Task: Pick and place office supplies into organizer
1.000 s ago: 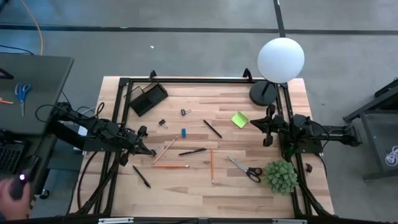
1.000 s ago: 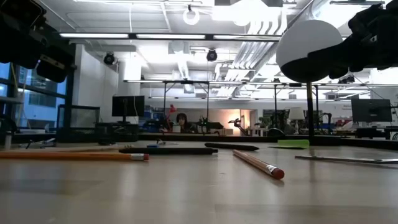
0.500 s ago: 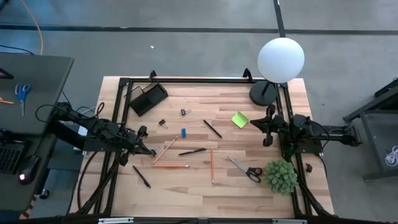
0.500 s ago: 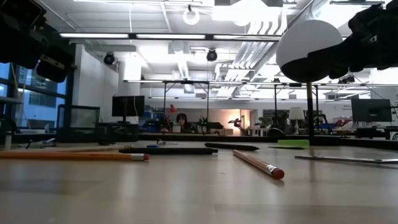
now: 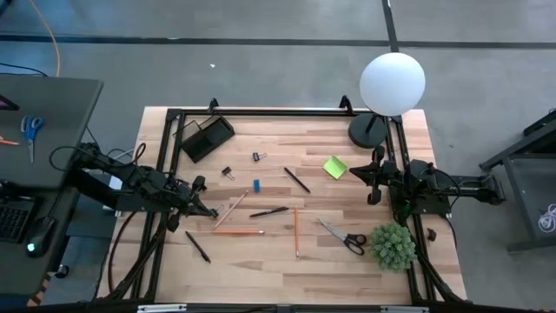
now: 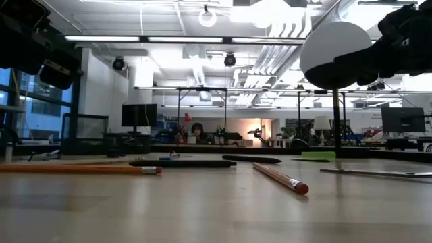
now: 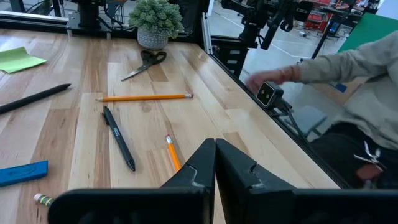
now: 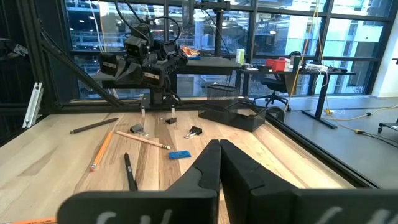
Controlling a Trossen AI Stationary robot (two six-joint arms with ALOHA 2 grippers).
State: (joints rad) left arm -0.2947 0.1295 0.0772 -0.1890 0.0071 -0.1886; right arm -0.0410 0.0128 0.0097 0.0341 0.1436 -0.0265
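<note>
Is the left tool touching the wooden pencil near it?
Apart. The left wrist view shows the shut left tool held above the table, the wooden pencil lying off to its side.

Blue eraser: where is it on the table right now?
In the high view the blue eraser lies flat left of the table's centre, between the binder clip behind it and a black pen in front, with a wooden pencil just to its left.

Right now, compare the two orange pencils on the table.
The lower-left orange pencil lies flat across the table, level with its long edge; the middle orange pencil lies at a right angle to it. The first sits nearer the left gripper, the second nearer the scissors. Both lie outside the organizer.
</note>
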